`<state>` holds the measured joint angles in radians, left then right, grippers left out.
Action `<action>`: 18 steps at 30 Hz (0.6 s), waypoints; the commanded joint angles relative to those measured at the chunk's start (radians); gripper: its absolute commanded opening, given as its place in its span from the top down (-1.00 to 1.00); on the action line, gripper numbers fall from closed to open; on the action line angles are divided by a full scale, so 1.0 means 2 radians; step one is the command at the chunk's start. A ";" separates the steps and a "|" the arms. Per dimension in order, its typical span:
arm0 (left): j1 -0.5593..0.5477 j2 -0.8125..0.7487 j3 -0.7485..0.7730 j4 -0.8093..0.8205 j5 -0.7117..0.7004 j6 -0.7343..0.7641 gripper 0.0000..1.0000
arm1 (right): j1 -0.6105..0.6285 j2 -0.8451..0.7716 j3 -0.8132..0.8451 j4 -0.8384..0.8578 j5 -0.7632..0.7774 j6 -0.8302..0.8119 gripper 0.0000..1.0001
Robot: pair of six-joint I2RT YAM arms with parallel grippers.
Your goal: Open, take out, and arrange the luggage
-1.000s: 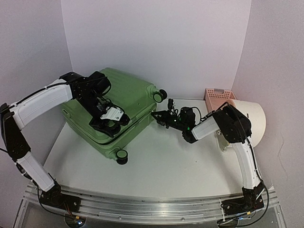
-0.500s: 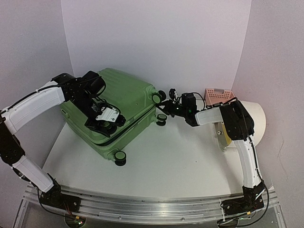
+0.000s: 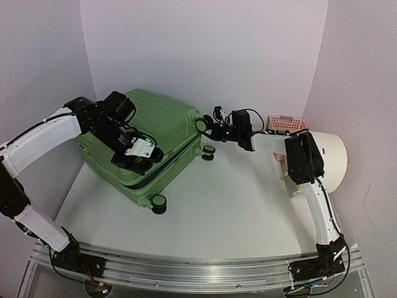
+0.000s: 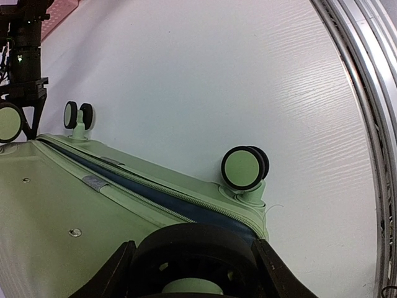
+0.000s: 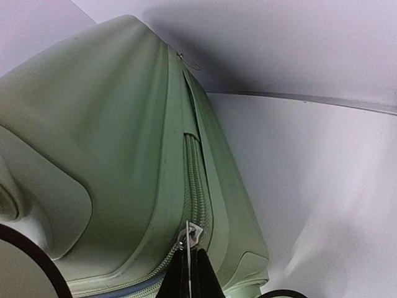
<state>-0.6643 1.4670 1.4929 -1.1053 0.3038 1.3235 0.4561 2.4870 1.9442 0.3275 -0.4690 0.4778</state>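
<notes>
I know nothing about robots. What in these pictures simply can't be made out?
- Inside the luggage: every view; its shells are barely parted.
- Wheel in the left gripper: left wrist view, bottom edge cuts it off.
- Basket contents: top view, right arm and drum cover most of it.

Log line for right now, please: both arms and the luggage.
left jaws: clamped on a wheel | right jaws: shut, pinching zipper pull | luggage: lying on table, seam gaping at wheel end
</notes>
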 commanded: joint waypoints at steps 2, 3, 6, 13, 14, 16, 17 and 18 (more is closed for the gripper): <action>-0.010 -0.056 0.004 -0.160 0.064 0.016 1.00 | -0.070 0.033 0.084 0.063 0.128 -0.028 1.00; -0.011 -0.054 0.004 -0.157 0.064 0.011 1.00 | -0.067 0.033 0.079 0.064 0.115 -0.030 1.00; -0.011 -0.050 0.009 -0.137 0.065 -0.023 0.86 | -0.057 0.015 0.036 0.069 0.094 -0.057 1.00; -0.011 -0.027 0.058 -0.020 0.047 -0.123 -0.84 | -0.032 -0.104 -0.157 0.165 0.086 -0.089 1.00; -0.010 -0.012 0.085 -0.009 0.050 -0.139 -0.91 | -0.027 -0.122 -0.175 0.166 0.085 -0.100 1.00; -0.010 0.012 0.128 0.000 0.063 -0.160 -0.96 | -0.018 -0.146 -0.200 0.168 0.083 -0.109 1.00; -0.010 0.028 0.150 0.008 0.068 -0.175 -0.97 | -0.010 -0.165 -0.220 0.169 0.083 -0.121 1.00; -0.010 0.032 0.157 0.010 0.068 -0.182 -0.97 | -0.007 -0.169 -0.224 0.169 0.084 -0.123 1.00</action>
<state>-0.6853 1.4704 1.6585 -1.1584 0.3767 1.0927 0.4553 2.3169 1.5635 0.5667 -0.4023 0.3061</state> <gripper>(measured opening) 0.977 0.022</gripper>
